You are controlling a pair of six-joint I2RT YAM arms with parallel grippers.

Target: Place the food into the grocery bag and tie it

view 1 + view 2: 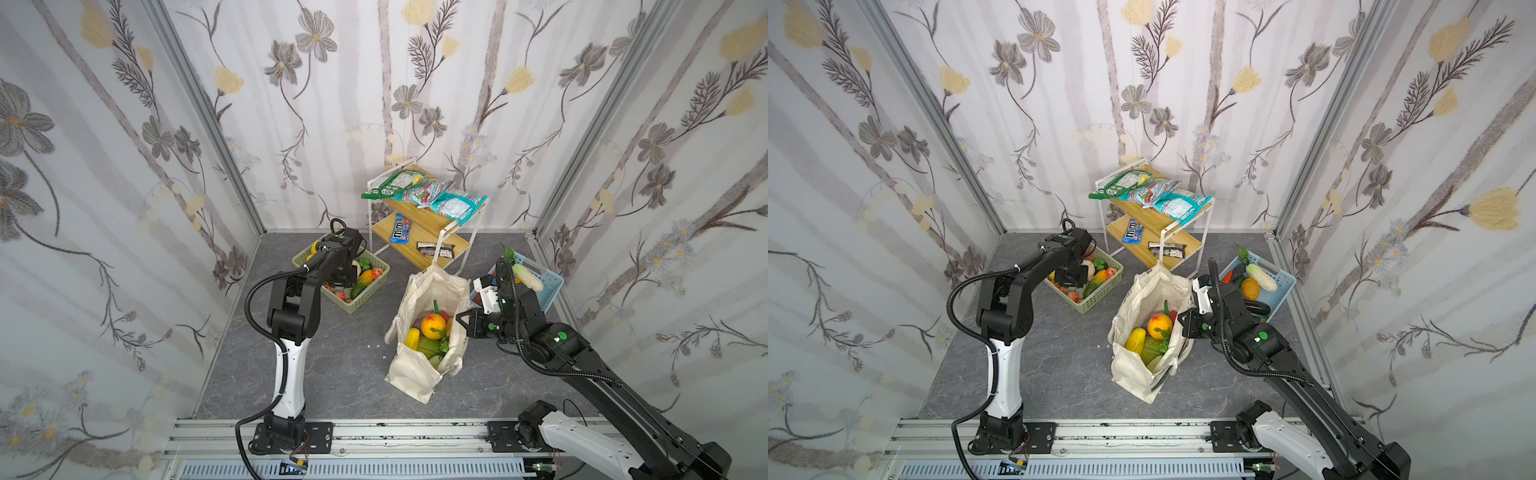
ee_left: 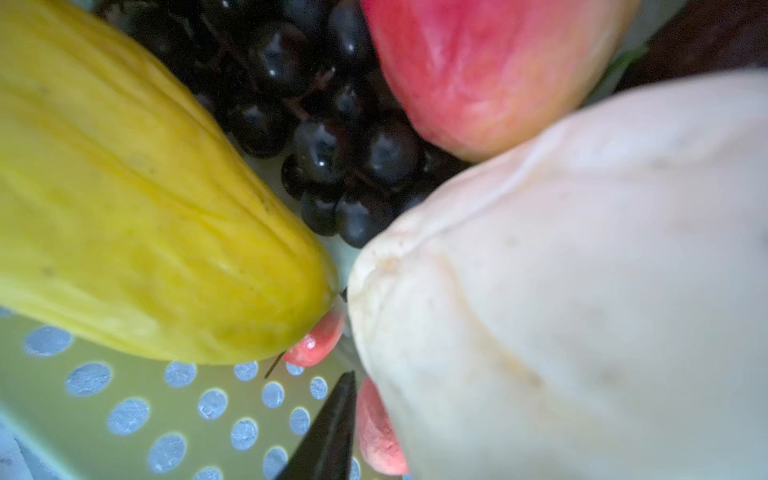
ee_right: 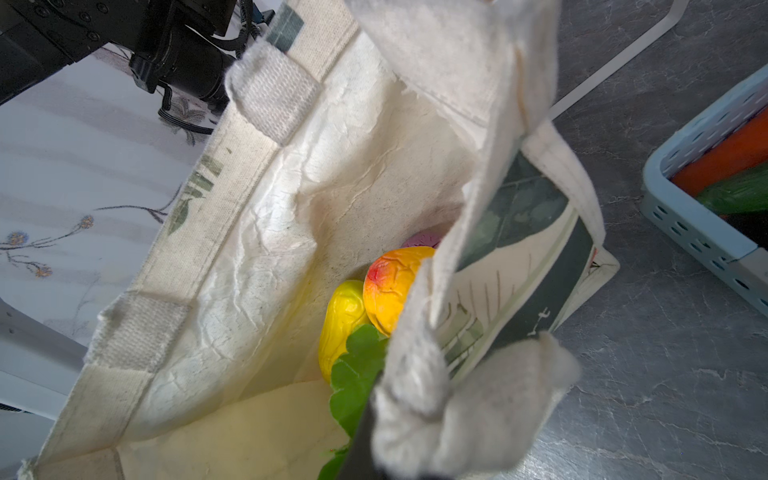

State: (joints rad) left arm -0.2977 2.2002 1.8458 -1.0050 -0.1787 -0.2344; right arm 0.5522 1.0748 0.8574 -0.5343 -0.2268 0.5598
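The bag (image 1: 409,374) stands on the grey floor (image 1: 332,365) in the middle of both top views, mouth up and gaping. Its long axis runs from the rack's foot above down toward the lower edge of the frame, leaning a little to the left at the bottom. Inside lie an orange (image 1: 433,325), a smooth yellow fruit and a cabbage (image 1: 428,348), heaped toward the lower half. The right gripper (image 1: 462,321) reaches in from the right, its jaws clamped on the bag's right rim; in the right wrist view the cloth bunches over a dark finger (image 3: 360,432) and folds inward, half covering the orange. The rack (image 1: 432,237), with packets (image 1: 432,193) on top, stands just behind the bag's upper end. A blue basket (image 1: 555,286) sits at right behind the right arm, a green basket (image 1: 363,305) at upper left of the bag, well apart from it. The left gripper (image 1: 348,276) is down in the green basket; its wrist view shows one fingertip (image 2: 328,432) among a yellow fruit (image 2: 145,208), grapes (image 2: 332,145) and a pale vegetable (image 2: 582,291), and whether its jaws are apart or together cannot be told.
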